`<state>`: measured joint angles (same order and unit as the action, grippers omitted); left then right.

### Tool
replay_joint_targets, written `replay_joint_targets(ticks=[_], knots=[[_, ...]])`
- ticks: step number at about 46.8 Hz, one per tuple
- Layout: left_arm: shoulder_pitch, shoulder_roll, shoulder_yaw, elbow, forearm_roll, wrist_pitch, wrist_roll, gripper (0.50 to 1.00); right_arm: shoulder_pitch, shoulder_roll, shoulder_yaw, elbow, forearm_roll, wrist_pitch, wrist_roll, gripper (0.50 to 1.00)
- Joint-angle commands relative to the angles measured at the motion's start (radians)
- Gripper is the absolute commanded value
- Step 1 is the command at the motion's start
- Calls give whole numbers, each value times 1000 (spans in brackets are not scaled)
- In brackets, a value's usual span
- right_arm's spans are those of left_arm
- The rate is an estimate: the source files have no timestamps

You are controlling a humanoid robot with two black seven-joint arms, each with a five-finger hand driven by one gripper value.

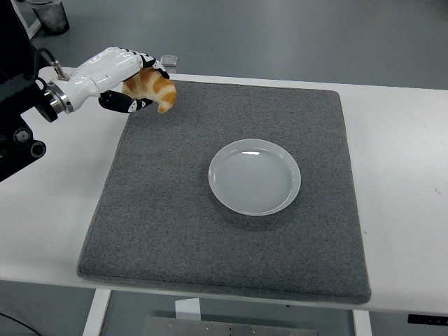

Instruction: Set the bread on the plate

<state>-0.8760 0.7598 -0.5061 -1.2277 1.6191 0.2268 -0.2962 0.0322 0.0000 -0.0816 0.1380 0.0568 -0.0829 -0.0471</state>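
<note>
While the plate point(255, 176) sits bare, left-hand fingers point(137, 103) grip the croissant point(152, 87) — raised above the mat point(231, 231).

text: none legible | plate point(255, 176): plain, unmarked, centre of frame | mat point(231, 245): plain grey, no print | small object point(169, 61) at table's far edge, upper left: too small to read | left hand point(122, 77), upper left: no readable marking
</note>
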Motion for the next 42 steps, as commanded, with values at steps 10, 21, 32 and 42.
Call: replay_joint_targets(ticks=[10,21,32,42], knots=[[-179,64,0,1,-125,-237,0,500,0,0,0,0,0,0,0,952],[-262,61,-29,-2,-160,-383,0,500,0,0,0,0,0,0,1,952],[-319,7,-34,-50,-185,-428,0,500,0,0,0,0,0,0,0,952],[-339,-85,-26,-68,-183,-438,2,500,0,0,0,0,0,0,1,952]])
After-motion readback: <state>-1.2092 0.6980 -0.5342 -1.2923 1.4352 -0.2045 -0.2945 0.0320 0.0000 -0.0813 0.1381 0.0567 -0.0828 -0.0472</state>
